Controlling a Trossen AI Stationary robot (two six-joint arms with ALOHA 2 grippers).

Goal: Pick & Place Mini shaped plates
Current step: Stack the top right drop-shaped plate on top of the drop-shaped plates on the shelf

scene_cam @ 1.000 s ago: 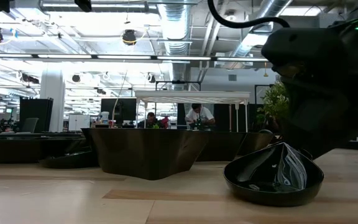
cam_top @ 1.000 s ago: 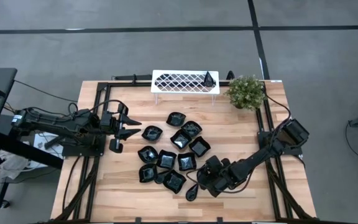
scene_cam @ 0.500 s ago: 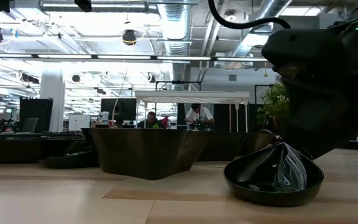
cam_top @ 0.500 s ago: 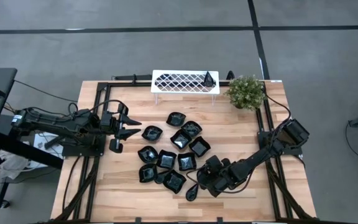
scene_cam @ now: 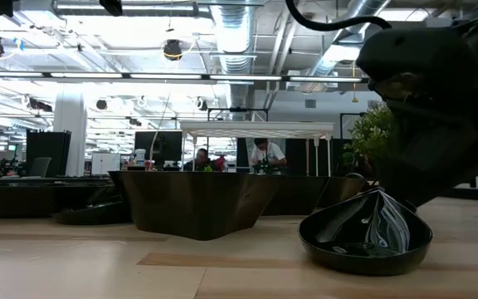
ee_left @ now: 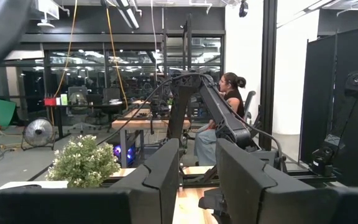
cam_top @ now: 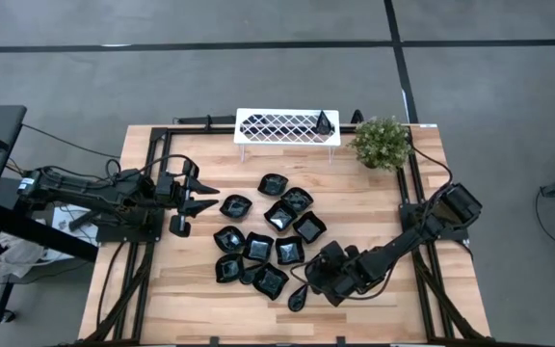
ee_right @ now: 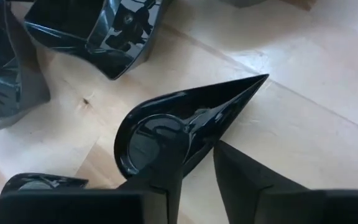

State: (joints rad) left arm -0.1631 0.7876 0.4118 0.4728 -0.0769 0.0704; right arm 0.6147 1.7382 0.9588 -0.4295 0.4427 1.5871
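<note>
1. Two arms are at the wooden table (cam_top: 374, 207); the right gripper (ee_right: 199, 163) is low over the near edge, straddling the rim of a teardrop plate (ee_right: 179, 124).
2. One finger lies inside the dish, the other outside its wall; the jaws are narrowed, but a firm grip cannot be told.
3. Other black mini plates (cam_top: 268, 236) cluster mid-table, beside the teardrop one.
4. One small plate (cam_top: 325, 121) stands on the white lattice tray (cam_top: 282, 125), near the green plant (cam_top: 382, 142).
5. Left gripper (cam_top: 200, 196) waits at the left side, its fingers parted and empty.
</note>
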